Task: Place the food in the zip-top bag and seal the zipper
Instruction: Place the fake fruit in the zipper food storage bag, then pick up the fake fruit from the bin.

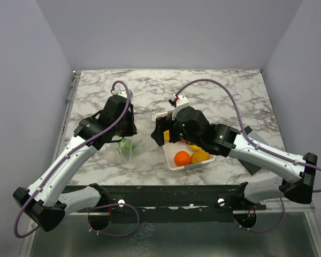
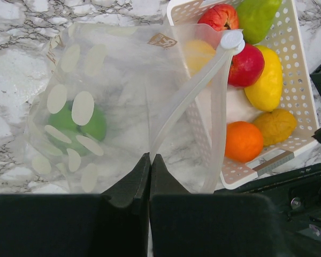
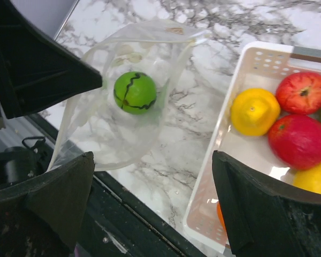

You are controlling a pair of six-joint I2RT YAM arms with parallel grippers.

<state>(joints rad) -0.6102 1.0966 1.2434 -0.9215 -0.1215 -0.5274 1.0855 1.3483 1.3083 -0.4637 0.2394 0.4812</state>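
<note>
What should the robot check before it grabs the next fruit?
1. Is the left gripper pinching the zip-top bag? ok.
2. Is the bag's mouth open? ok.
3. Is the green fruit inside the bag? ok.
4. Is the right gripper open and empty? ok.
5. Are there more fruits waiting in the white basket? ok.
6. Is the zipper sealed? not ok, too early.
</note>
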